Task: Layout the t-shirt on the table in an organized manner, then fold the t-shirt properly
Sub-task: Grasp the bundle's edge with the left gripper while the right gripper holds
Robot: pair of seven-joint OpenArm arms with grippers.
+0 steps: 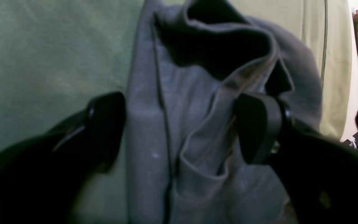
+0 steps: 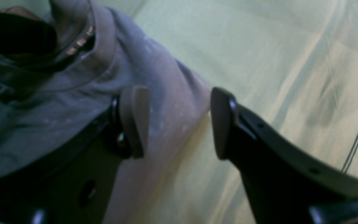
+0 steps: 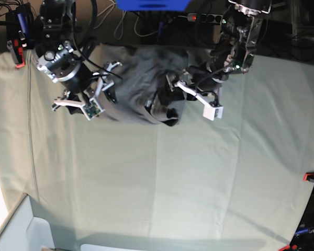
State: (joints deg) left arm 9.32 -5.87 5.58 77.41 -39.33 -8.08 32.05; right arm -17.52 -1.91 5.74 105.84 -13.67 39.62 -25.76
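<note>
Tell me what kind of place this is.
Probably a robotics lab bench: a table covered in pale sage-green cloth, clamped by small red clips, with cables and a power strip behind it.

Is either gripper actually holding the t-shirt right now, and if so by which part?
Neither. The left gripper is open astride a raised fold of the t-shirt; the right gripper is open over its edge.

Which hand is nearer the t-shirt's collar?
Left. The left hand straddles the folded collar of the t-shirt; the right hand is open at the shirt's other edge.
</note>
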